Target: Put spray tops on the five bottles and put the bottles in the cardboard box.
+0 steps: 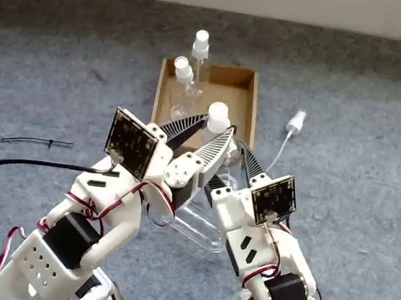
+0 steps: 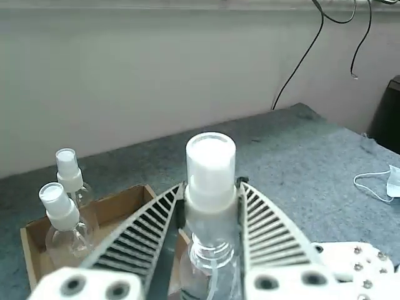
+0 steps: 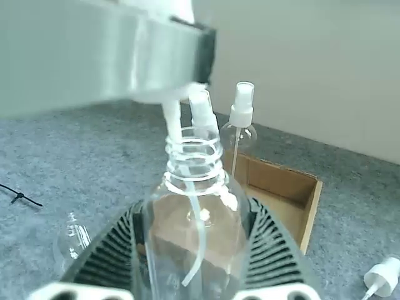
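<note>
My left gripper is shut on a white spray top, held upright just above the neck of a clear bottle. The top's thin tube hangs down inside that bottle. Shut around the bottle's body, my right gripper holds it upright in front of the cardboard box. Two capped bottles stand at the box's far left end.
A loose spray top with its tube lies on the grey carpet right of the box. An uncapped clear bottle lies on its side between the arms. A black cable tie lies at the left.
</note>
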Action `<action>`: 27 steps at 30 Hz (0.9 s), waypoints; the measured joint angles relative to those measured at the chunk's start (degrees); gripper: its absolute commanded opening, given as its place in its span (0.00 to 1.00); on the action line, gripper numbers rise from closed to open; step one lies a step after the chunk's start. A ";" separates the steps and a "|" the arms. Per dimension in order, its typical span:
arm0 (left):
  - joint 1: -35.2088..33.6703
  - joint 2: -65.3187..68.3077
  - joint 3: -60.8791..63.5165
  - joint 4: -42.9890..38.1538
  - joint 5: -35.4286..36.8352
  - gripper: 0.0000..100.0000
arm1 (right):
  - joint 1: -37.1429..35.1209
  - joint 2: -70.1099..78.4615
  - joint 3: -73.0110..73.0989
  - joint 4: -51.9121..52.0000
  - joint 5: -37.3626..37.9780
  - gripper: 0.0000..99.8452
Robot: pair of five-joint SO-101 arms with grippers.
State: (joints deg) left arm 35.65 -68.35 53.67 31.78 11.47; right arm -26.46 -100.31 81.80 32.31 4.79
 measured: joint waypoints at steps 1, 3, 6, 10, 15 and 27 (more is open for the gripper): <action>0.53 -0.09 0.79 0.00 0.00 0.01 | 0.00 0.00 0.00 0.00 0.00 0.00; 0.62 -0.18 1.85 -0.09 0.00 0.01 | 0.35 0.00 0.00 0.09 0.18 0.00; -0.44 -0.18 2.37 -0.09 0.00 0.01 | 1.58 0.00 0.09 0.09 2.73 0.00; -1.76 -0.18 2.37 -0.09 0.00 0.02 | 1.14 0.00 0.09 0.09 3.96 0.00; -1.93 0.62 2.90 0.53 0.09 0.15 | -2.20 0.00 -0.09 0.00 4.04 0.00; -2.37 0.62 -0.18 0.53 0.09 0.13 | -3.25 -0.18 -0.09 -0.09 4.04 0.00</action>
State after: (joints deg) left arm 33.27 -67.74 53.49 32.31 11.56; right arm -29.71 -100.48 81.71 32.22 8.84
